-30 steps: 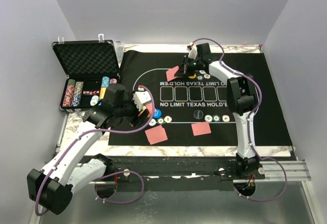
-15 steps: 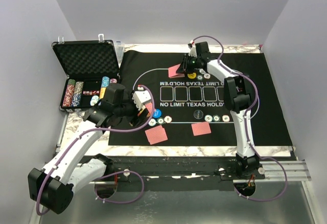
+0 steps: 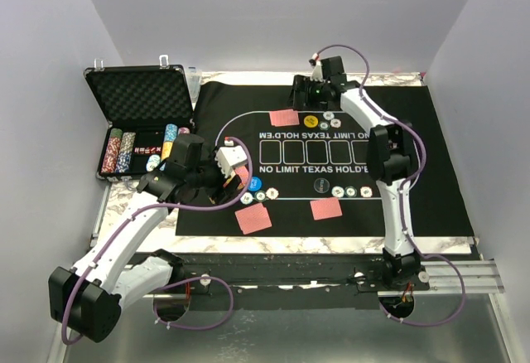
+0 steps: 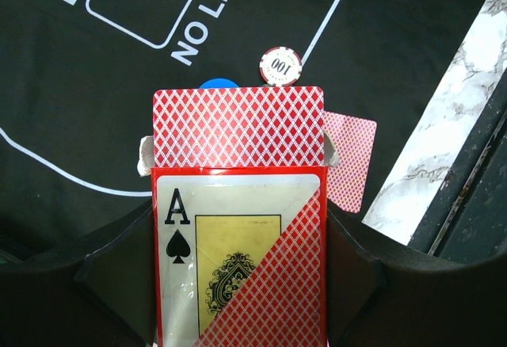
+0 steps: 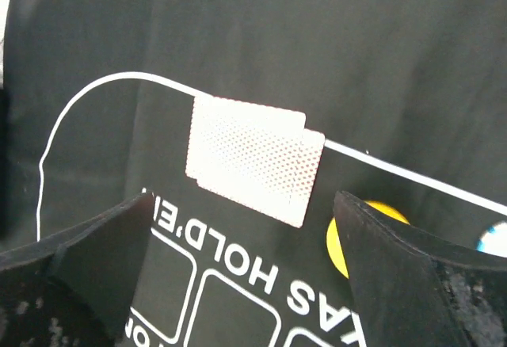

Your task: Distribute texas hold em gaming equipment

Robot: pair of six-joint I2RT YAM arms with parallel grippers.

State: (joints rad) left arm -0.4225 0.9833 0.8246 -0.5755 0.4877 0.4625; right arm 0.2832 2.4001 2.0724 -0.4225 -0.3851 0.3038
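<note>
Fingers of the left gripper are clamped on a red-orange cardboard card box in the overhead view, above the near-left part of the large black felt mat. Just beside it on the mat lie a blue round button disc and three small striped round poker chips. A near-left red-backed card and a near-middle red-backed card lie closer to the arms. The right gripper hangs at the mat's far side, just beyond the far red-backed cards, which lie near a yellow round button disc. An open black foam-lined case stands left of the mat. From the left wrist, the card box stands upright between the left gripper's black fingers. It shows an ace of spades, and red-backed cards stick out of its open top. Beyond are the mostly hidden blue disc, a chip marked 100 and the near-left card. From the right wrist, the right gripper's fingers stand wide apart with nothing between them. Below, the two far cards overlap across the mat's white line, and the yellow disc is half hidden behind one finger.
</note>
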